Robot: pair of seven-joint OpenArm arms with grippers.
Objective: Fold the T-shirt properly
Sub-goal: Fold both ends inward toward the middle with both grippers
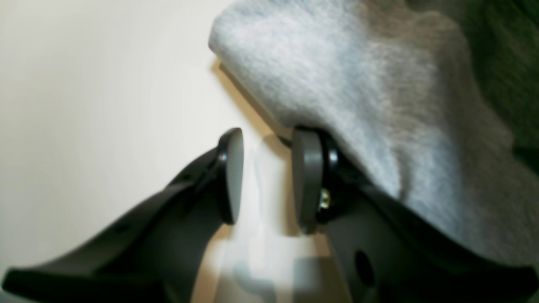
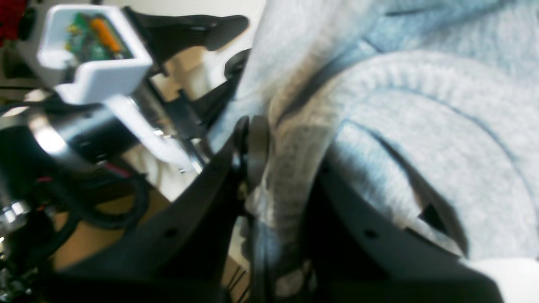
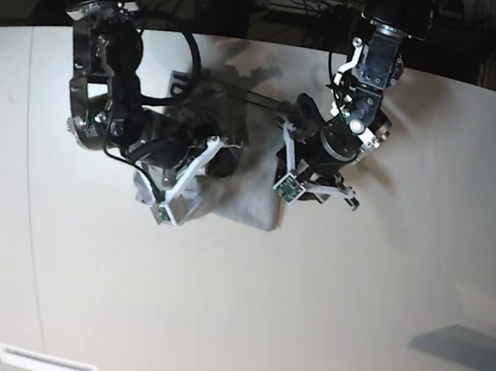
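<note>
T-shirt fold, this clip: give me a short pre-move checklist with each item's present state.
1. Right end effector clamped on the T-shirt: ok, a bunched fold sits between its pads.
2. Left end effector holding cloth: not ok, jaws apart, only bare table between them; cloth lies beside one finger.
3. Shirt lying flat: not ok, bunched between the arms in the base view.
4. Lettering side up or down: cannot tell.
5. Arms apart from each other: ok.
</note>
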